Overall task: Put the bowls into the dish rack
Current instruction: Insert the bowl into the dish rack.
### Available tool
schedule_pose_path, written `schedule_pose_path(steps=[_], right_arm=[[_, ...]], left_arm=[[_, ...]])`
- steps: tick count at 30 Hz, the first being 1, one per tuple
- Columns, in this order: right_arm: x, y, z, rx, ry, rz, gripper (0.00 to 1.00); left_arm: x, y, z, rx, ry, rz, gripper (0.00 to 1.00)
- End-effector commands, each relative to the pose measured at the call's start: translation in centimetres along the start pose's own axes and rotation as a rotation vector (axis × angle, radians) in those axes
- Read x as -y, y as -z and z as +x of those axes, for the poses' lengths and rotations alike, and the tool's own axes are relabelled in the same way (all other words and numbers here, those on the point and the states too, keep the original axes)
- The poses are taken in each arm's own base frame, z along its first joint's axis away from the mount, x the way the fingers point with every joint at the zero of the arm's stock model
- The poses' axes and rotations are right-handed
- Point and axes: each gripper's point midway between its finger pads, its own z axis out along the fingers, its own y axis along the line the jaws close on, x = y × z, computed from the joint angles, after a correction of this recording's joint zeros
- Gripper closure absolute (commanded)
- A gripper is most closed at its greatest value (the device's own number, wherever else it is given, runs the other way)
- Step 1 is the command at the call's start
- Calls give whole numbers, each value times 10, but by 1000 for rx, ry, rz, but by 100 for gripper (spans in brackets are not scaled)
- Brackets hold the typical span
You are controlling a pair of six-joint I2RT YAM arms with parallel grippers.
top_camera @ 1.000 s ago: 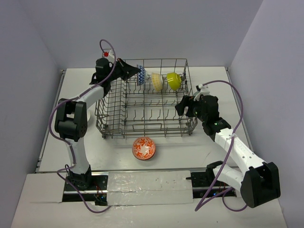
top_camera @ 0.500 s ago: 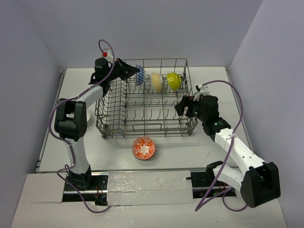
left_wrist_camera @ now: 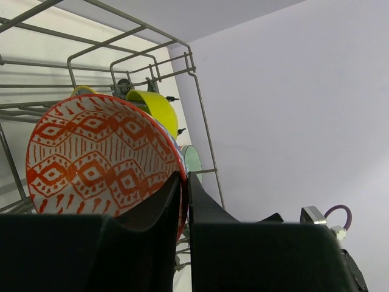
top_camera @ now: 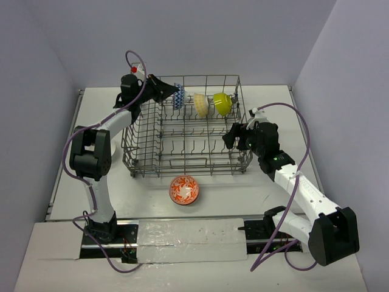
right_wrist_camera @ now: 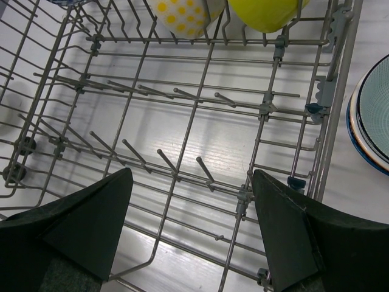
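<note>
Right wrist view crops dotted bowl [right_wrist_camera: 182, 15] and lime bowl [right_wrist_camera: 264, 13] at top, teal bowl [right_wrist_camera: 372, 112] at right; in left wrist view, patterned bowl [left_wrist_camera: 97, 158] half-hides the lime bowl.

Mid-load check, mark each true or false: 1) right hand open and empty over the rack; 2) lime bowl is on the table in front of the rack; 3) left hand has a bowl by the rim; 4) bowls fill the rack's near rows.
1) True. The right hand hangs open over the dish rack with nothing between its fingers.
2) False. The lime bowl stands in the rack's far row beside the pale yellow dotted bowl. The orange bowl lies on the table in front.
3) True. The left hand pinches the rim of the patterned bowl at the rack's far left.
4) False. The bowls in the rack all stand along its far side.
</note>
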Motion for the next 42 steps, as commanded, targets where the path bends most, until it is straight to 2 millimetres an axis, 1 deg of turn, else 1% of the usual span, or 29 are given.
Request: schedule_pose_path(steps=[1,5,10,15,19,25,34,37,40,42], right_arm=[[-12,-1,-25,67,25,-36,13],[-13,-1,-24,64,28,-40,13],[-15,-1,-23,63,34,-42,13],[-15,-1,-23,61,38,-43,13],[-16,0,-23,62,39,-44,13],[-17,1,-24,64,41,-47,13],[-18,2,-24,65,47,-48,13],[-18,2,-25,68,49,-49,13],[-18,3,-25,67,47,-51,13],[-19,2,-25,67,48,-52,13]], left_arm=[[-75,6,19,-45,108,-108,88],[-82,9,20,-43,116,-118,95],[-89,12,21,-34,114,-144,96],[-97,14,26,-36,131,-148,98],[-106,16,31,-42,138,-165,96],[-114,16,32,-34,137,-187,94],[-118,15,25,-22,114,-234,85],[-121,15,27,-30,121,-245,84],[-122,14,29,-39,127,-242,85],[-119,12,29,-42,123,-228,91]])
